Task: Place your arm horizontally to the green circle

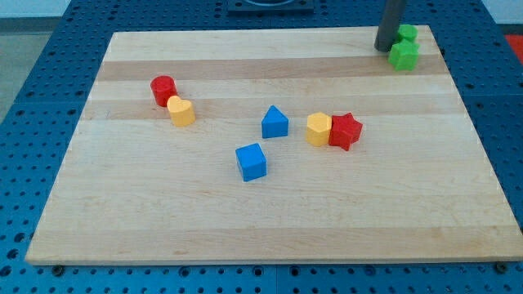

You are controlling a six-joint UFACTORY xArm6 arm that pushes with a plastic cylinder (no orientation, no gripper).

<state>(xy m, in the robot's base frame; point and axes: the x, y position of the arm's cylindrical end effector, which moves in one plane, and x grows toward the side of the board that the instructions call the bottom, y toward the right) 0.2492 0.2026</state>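
Note:
My tip (384,47) rests on the board at the view's top right. A small green block (407,33), which looks round, sits just to the right of the rod, touching or nearly touching it. A second green block (404,55), star-like in shape, lies just below it and to the lower right of my tip.
On the wooden board (163,212) a red cylinder (163,89) touches a yellow block (181,111) at the left. A blue triangle (274,122) and a blue cube (251,161) sit in the middle. A yellow block (319,129) touches a red star (346,131).

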